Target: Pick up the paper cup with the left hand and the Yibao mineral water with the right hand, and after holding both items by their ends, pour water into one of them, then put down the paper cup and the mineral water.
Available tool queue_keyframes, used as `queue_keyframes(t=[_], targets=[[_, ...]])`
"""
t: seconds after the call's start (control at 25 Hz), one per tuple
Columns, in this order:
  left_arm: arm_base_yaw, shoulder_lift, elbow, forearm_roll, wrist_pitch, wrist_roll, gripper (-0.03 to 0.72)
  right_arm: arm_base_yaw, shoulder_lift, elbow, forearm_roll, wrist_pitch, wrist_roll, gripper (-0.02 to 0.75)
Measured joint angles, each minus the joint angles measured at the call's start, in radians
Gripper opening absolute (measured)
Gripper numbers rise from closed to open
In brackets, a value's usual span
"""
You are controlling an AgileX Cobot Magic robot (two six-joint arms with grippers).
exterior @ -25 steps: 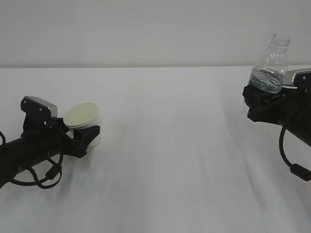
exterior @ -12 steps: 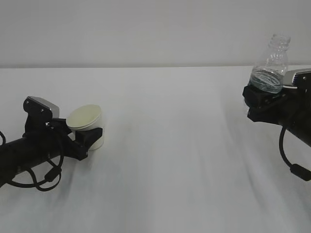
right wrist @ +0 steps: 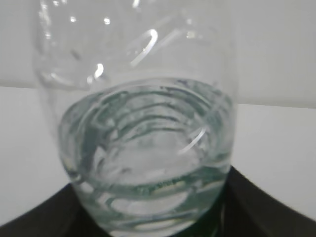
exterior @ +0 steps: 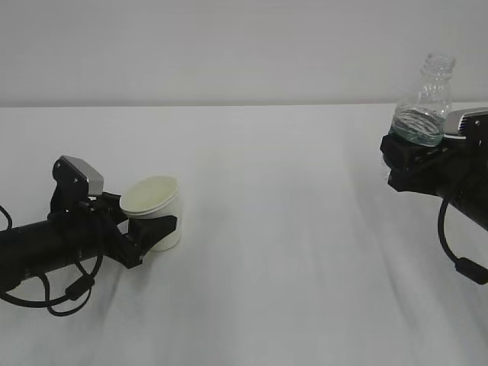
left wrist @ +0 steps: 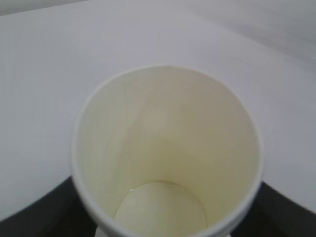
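Holding both vessels apart as they are now, you have the small white paper cup with the rolled rim (exterior: 153, 214) pinched between the jaws of the left hand (exterior: 149, 229), the black cable-looped arm, low over the white table (exterior: 274, 252). The small clear ribbed plastic bottle of Yibao mineral water (exterior: 424, 107) stands clamped by its lower end in the jaws of the right hand (exterior: 412, 152), the black gripper with the pale box module. The two are well apart, so the step in hand reads as bringing them together for the pour.

To do it well, carry the cup up and inward until its mouth sits just below and in front of the bottle's open neck, and level it first: in the exterior view it leans a little. Keep both sets of jaws closed as they are, neither tightening on the thin cup wall nor slackening on the bottle. Tip the bottle slowly about the jaws, since it has no cap and the water will run as soon as the neck drops.

The left wrist view shows the cup's cream inside bare down to its round bottom; no water is visible in it. The right wrist view shows water filling the part of the bottle just above the jaws, with the upper part clear and empty. The lower body lies hidden between the jaws, so you cannot tell the full amount
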Motion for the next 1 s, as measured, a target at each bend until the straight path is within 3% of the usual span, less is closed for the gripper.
queue_keyframes(t=[0.64,1.0], targets=[[0.000,-0.082,0.000,0.245,0.000,-0.112,0.508,0.000,0.000,0.000,-0.084,0.000,0.000,0.432],[0.000,-0.086,-0.013,0.330,0.000,-0.154,0.508,0.000,-0.026,0.015,-0.136,0.000,0.000,0.432]])
